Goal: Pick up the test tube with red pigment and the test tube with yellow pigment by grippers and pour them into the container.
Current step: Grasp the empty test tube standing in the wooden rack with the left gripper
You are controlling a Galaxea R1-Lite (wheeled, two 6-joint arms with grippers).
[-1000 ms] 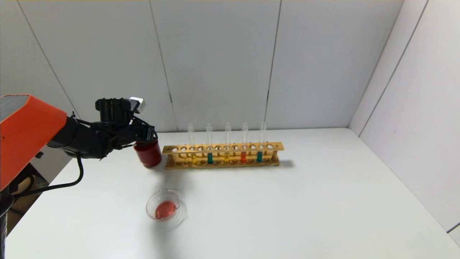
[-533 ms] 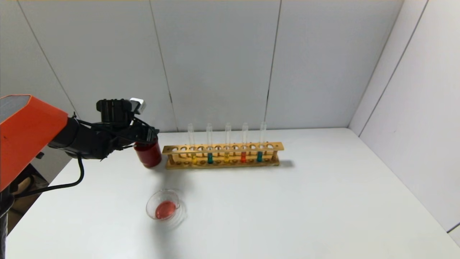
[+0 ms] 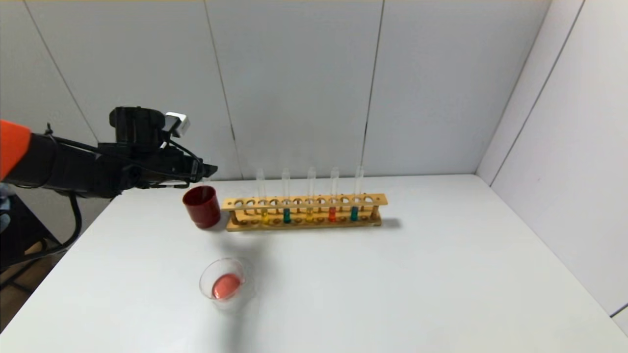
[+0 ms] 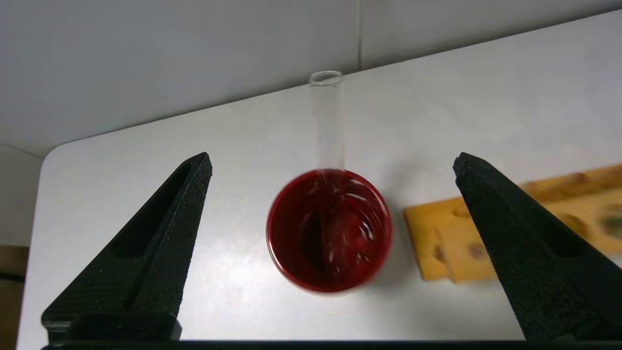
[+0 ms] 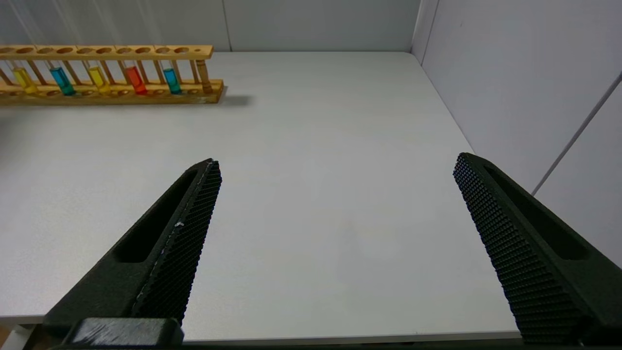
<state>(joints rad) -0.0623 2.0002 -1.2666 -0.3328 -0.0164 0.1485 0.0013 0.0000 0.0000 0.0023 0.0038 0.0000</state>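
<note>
Left tool [image 4: 332, 182] is up and back off the dark red cup [image 3: 201, 206] since a second ago; fingers now spread wide, nothing between them. Empty clear tube [image 4: 327, 121] stands in that cup, leaning on its rim. Cup sits just beside the left end of the wooden rack [image 3: 304, 212]. Red tube [image 3: 332, 214] and yellow tube [image 3: 309, 214] sit upright in the rack. Container [image 3: 224, 283] with reddish liquid is on the tabletop [image 3: 392, 284], nearer the robot than the cup. Right tool [image 5: 335, 170] spread wide above bare tabletop, well apart from the rack.
</note>
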